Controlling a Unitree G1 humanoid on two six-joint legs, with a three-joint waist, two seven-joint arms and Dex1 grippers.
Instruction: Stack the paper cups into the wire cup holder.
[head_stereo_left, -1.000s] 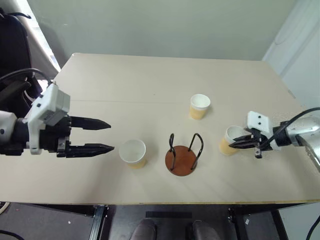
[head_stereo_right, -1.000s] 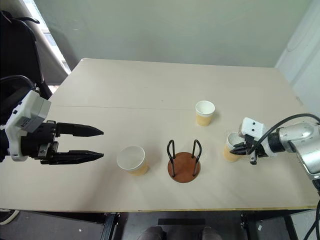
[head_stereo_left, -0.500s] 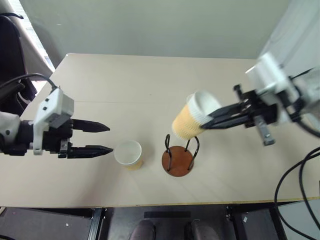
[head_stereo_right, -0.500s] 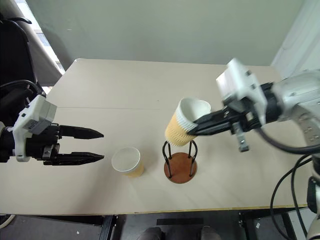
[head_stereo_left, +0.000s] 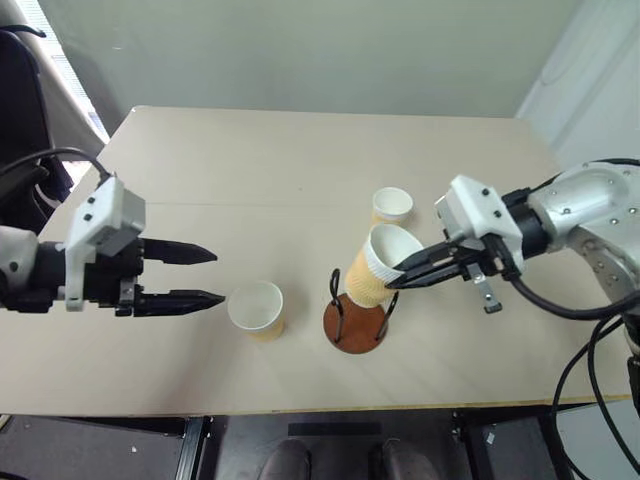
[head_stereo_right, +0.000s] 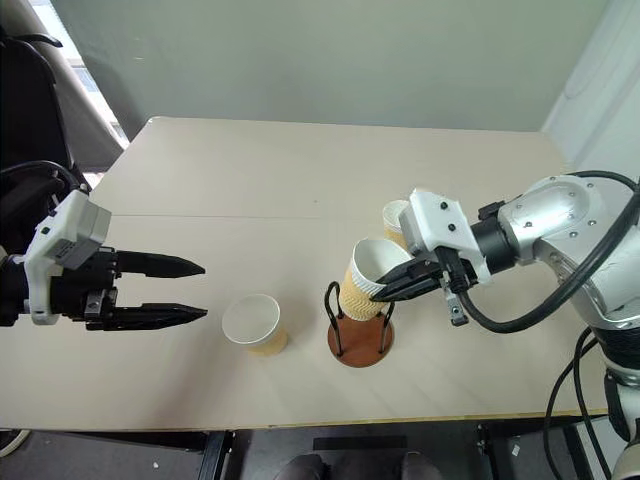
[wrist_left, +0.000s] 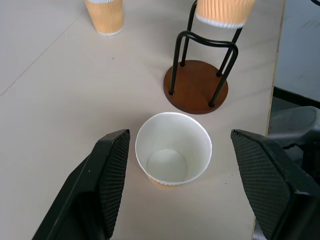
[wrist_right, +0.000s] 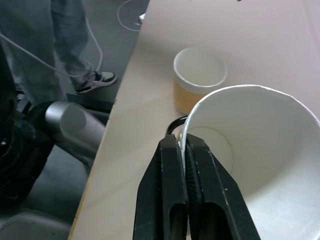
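My right gripper (head_stereo_left: 396, 279) is shut on the rim of a paper cup (head_stereo_left: 377, 268), one finger inside and one outside. This cup hangs tilted over the wire cup holder (head_stereo_left: 354, 324), its bottom level with the tops of the two black loops and above the brown disc. Left of the holder a second paper cup (head_stereo_left: 257, 307) stands upright. My left gripper (head_stereo_left: 218, 276) is open just left of it, with nothing between its fingers (wrist_left: 111, 176). Behind the holder stands a third paper cup (head_stereo_left: 391, 205).
The pale table (head_stereo_left: 300, 160) runs wide behind the cups. Its front edge lies close below the holder. Off the table's front edge, a person's legs (wrist_right: 60, 35) and cables (wrist_right: 127, 12) are on the floor.
My right gripper lifted its cup off the table at the right, carried it left and brought it down over the holder. The left gripper stayed where it was.
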